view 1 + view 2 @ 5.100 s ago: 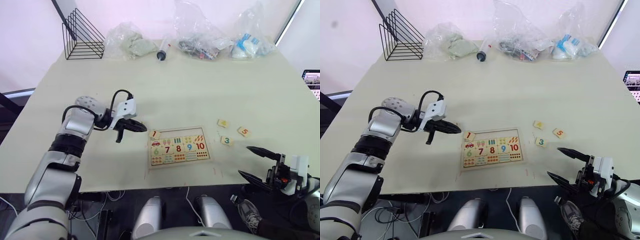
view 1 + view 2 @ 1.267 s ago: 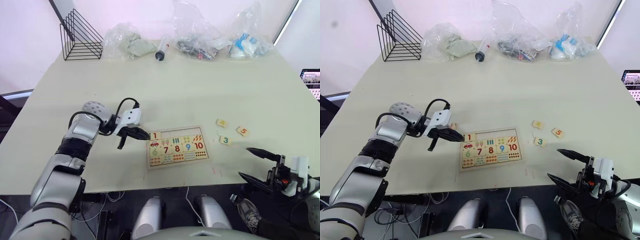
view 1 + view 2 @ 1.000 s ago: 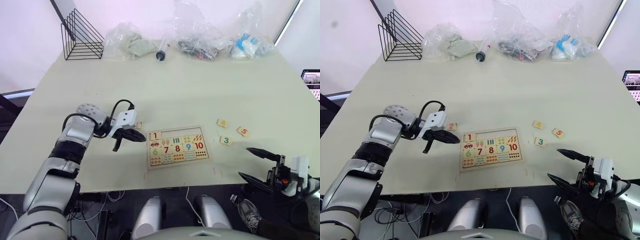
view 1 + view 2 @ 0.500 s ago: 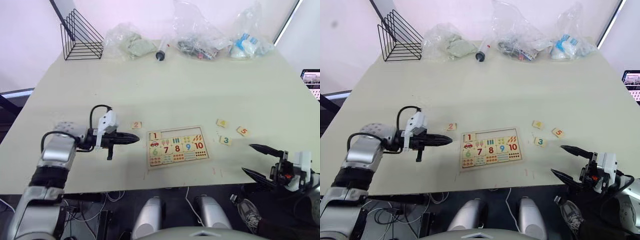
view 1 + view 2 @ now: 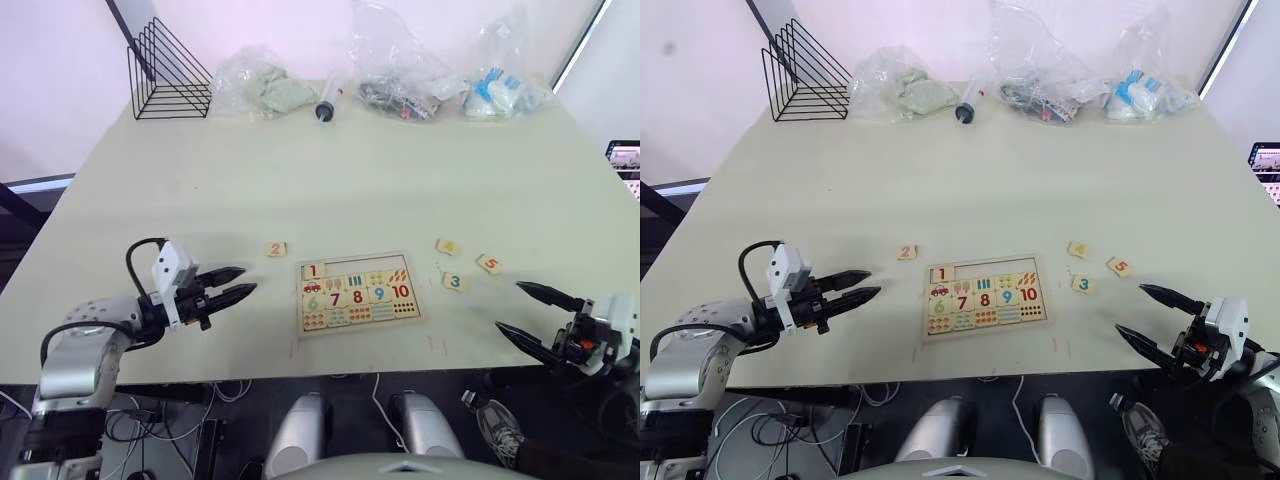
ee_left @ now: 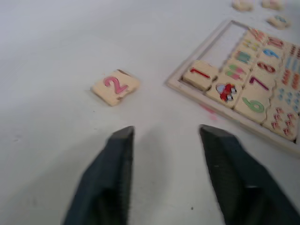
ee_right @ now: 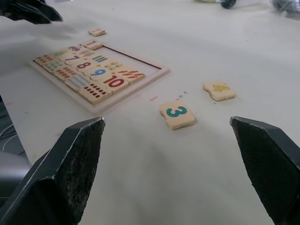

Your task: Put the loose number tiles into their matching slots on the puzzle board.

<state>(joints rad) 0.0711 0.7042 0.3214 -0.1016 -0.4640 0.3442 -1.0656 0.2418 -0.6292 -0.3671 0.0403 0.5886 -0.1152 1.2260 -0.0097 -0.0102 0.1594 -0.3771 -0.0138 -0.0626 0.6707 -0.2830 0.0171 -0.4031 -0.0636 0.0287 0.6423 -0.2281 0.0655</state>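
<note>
The puzzle board (image 5: 414,316) lies near the table's front edge, with the 1 tile (image 5: 313,270) seated at the left end of its top row. The rest of that row is bare matching slots (image 5: 365,266). A loose 2 tile (image 5: 275,250) rests on the table just left of the board. Loose tiles 4 (image 5: 447,246), 5 (image 5: 489,263) and 3 (image 5: 455,282) lie to its right. My left gripper (image 5: 248,279) hovers open and empty left of the board, short of the 2 tile (image 6: 115,87). My right gripper (image 5: 508,305) stands open and empty, nearer than the 3 tile (image 7: 177,114).
A black wire rack (image 5: 168,75) stands at the far left corner. Several clear plastic bags (image 5: 400,85) and a syringe (image 5: 326,103) line the far edge. Bare table stretches between them and the board.
My left gripper has drawn back to the left, away from the board and the 2 tile, and its jaws have opened. The right gripper has barely shifted.
</note>
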